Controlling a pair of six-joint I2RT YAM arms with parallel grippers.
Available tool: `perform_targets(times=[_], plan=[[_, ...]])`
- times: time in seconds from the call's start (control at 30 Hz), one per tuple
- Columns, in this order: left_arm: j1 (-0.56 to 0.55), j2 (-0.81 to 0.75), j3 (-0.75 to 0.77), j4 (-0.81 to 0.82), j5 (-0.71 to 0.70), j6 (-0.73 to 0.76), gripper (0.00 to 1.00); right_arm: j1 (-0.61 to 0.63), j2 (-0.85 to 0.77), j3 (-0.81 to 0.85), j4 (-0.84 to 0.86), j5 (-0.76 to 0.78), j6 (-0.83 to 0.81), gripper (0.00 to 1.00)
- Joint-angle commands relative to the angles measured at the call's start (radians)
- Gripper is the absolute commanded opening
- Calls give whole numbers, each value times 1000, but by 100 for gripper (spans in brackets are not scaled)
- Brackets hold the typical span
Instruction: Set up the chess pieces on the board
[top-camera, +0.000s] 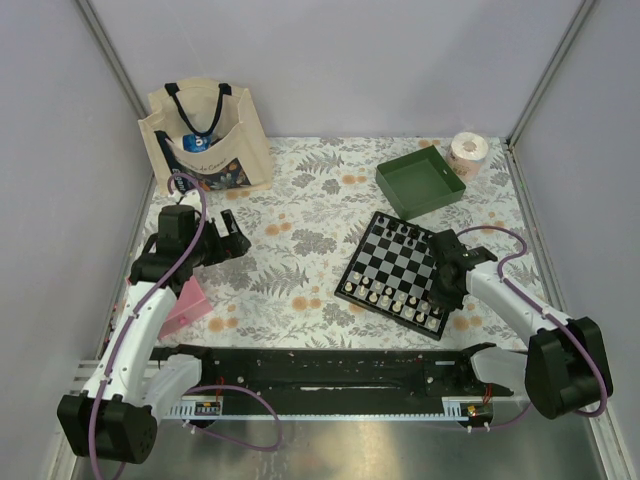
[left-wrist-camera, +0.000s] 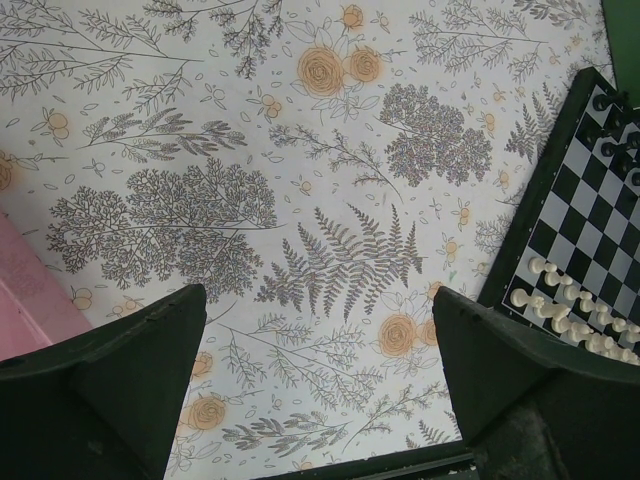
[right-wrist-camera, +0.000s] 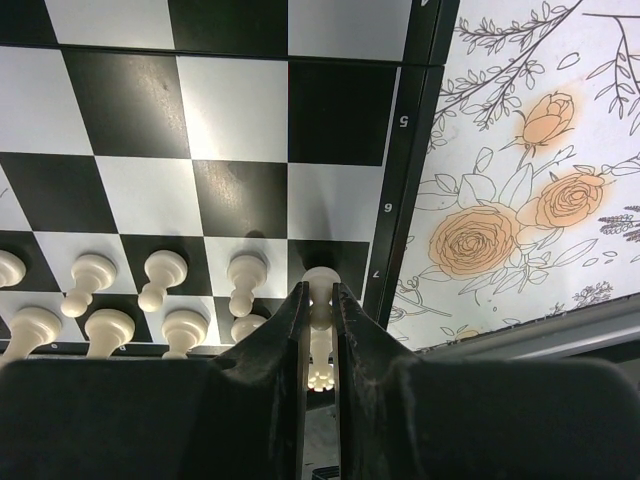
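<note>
The checkered board (top-camera: 385, 262) lies right of centre, with black pieces (top-camera: 405, 233) along its far side and cream-white pieces (top-camera: 395, 301) along its near side. My right gripper (top-camera: 447, 285) is at the board's near right corner. In the right wrist view its fingers (right-wrist-camera: 290, 330) are shut on a cream-white pawn (right-wrist-camera: 320, 285) over the last square beside the border, with several white pieces (right-wrist-camera: 165, 285) in rows to its left. My left gripper (top-camera: 232, 238) is open and empty over the floral cloth, left of the board (left-wrist-camera: 580, 220).
A green square tray (top-camera: 420, 181) and a paper roll (top-camera: 468, 152) stand at the back right. A tote bag (top-camera: 205, 135) stands at the back left. A pink object (top-camera: 188, 305) lies near the left arm. Grey walls enclose the table.
</note>
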Motion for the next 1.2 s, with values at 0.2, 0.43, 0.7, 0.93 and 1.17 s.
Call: perform_targets(times=[0.2, 0.43, 0.7, 0.93, 1.17], plan=[[7, -21, -3, 52, 27, 5, 99, -3, 34, 26, -19, 24, 18, 16], [7, -26, -4, 52, 22, 5, 99, -3, 31, 31, -18, 29, 16, 28], [8, -26, -6, 50, 21, 5, 99, -3, -27, 23, -18, 50, 24, 41], [8, -24, -6, 52, 21, 5, 99, -2, -145, 45, -33, 127, 22, 57], [8, -83, -21, 84, 16, -1, 99, -5, -217, 134, -25, 271, -10, 85]])
